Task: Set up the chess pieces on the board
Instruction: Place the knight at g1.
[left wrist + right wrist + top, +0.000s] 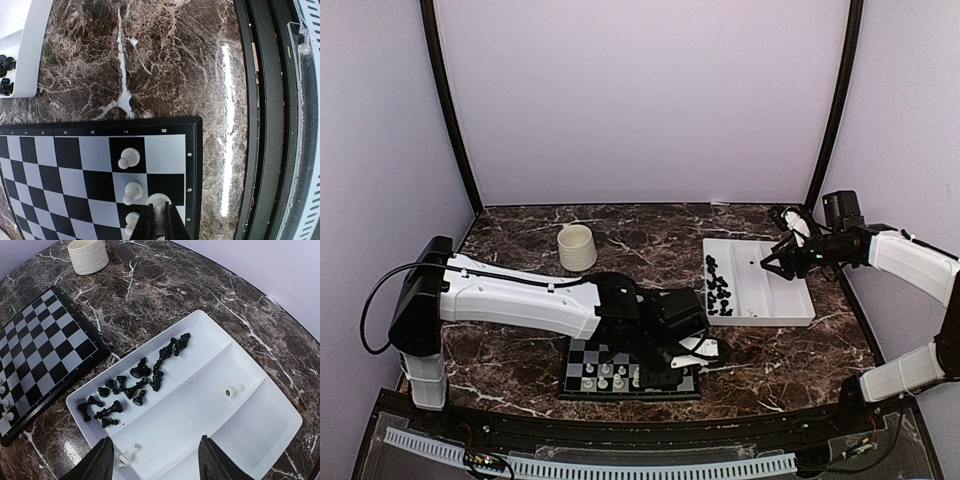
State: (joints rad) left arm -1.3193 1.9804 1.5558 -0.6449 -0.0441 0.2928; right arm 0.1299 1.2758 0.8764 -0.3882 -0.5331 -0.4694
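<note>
Seen from above, a flat square chessboard with black and light-grey checks and a thin dark rim lies on a dark brown marble tabletop, close to the arm bases. The left gripper hangs over the board's right edge, its two dark fingers drawn close together and pinched on a small white plastic chessman in the row of squares just inside the board's rim; its foot is hidden, so I cannot tell whether it touches the board. At least six more white pawns stand upright on the next row of squares inward from it. To the right of the board and a little farther back sits a white plastic rectangular tray with long compartments. The compartment nearest the board holds a heap of small black chessmen, most lying on their sides. Stray white pieces lie in the middle compartment. The right gripper hovers above the tray's side farthest from the board, fingers spread wide and holding nothing. Beyond the board's far left corner stands a cream ribbed round cup.
</note>
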